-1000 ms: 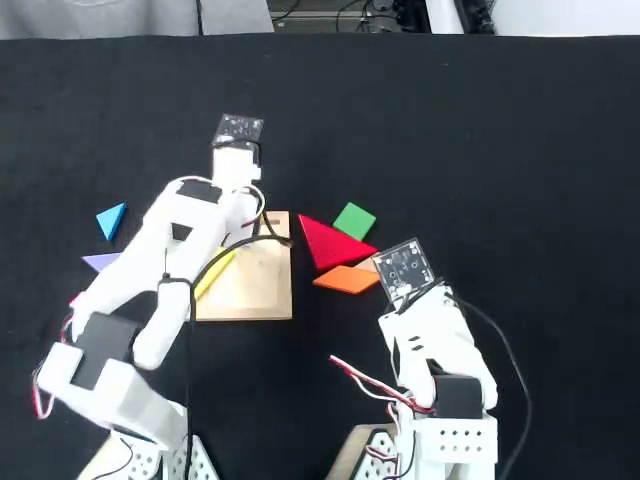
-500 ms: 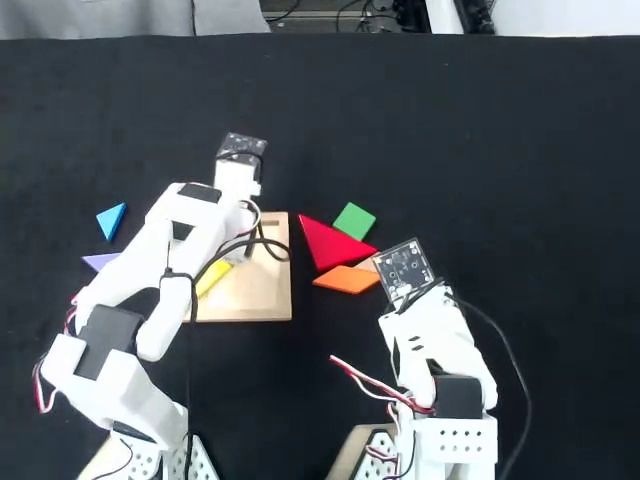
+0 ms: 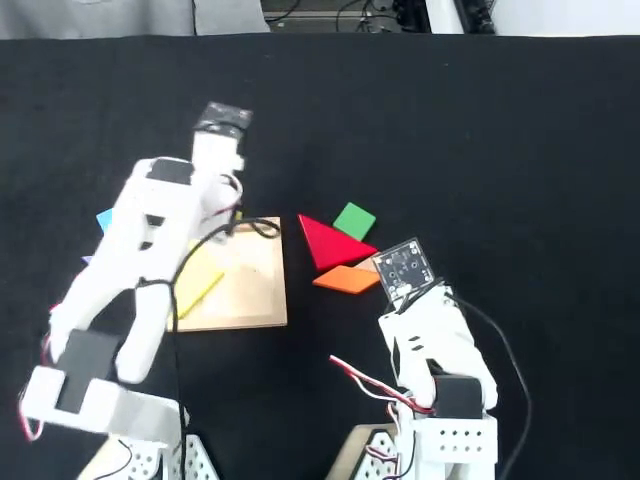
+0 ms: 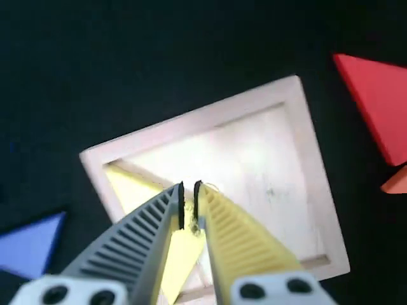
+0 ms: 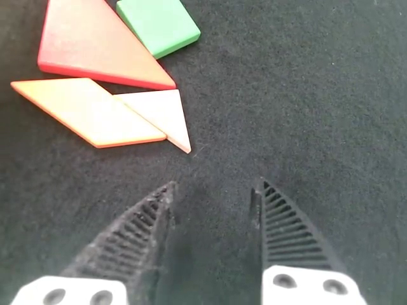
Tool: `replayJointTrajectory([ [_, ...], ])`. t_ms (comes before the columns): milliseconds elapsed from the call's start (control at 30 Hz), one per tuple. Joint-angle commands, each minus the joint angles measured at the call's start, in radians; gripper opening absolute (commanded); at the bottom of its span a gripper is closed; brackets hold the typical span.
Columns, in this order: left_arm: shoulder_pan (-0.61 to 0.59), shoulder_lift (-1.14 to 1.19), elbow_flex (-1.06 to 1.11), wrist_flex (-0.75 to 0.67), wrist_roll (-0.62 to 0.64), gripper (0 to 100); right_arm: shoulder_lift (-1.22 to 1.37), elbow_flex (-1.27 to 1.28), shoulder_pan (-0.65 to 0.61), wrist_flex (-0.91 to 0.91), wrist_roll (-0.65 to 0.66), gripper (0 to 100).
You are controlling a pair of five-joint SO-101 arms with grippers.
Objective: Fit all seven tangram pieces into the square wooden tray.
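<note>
The left gripper (image 4: 189, 190) hangs clenched on nothing over the tray (image 4: 191, 124), where one yellow triangle (image 4: 133, 189) lies along a wall. The right gripper (image 5: 213, 190) gapes above the cloth, near a white triangle (image 5: 162, 114).

I count one piece in and six out: that one, a red triangle (image 5: 95, 47), a blue triangle (image 4: 32, 244), a purple triangle, a green square (image 5: 159, 24) and an orange parallelogram (image 5: 86, 111).

Fetching comes next, I'd guess, with a pinch on thin edges.

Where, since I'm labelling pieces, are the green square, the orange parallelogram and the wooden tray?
green square (image 5: 159, 24): right wrist view, middle of its top face.
orange parallelogram (image 5: 86, 111): right wrist view, centre of its top face.
wooden tray (image 4: 317, 190): left wrist view, on its bare side rim.
</note>
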Motion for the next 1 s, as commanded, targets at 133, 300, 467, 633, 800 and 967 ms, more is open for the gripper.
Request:
replayJointTrajectory([
  [133,-0.236,-0.374,-0.038,0.196,-0.002,6,-0.087,-0.004,-0.009,0.006,0.005,19.4],
  [300,-0.409,-0.667,0.151,0.224,-0.009,6,-0.088,-0.005,-0.012,0.002,0.011,19.4],
  [467,-0.547,-0.901,0.53,0.021,-0.031,7,-0.082,-0.044,-0.014,0.008,0.012,19.4],
  [633,-0.575,-0.979,0.822,-0.109,-0.043,7,-0.082,-0.096,-0.014,0.049,0.012,19.6],
  [800,-0.573,-0.988,0.997,-0.252,-0.037,6,-0.081,-0.119,-0.014,0.048,0.117,19.7],
  [967,-0.573,-0.988,1.04,-0.302,-0.037,6,-0.081,-0.154,-0.014,0.048,0.13,19.7],
])
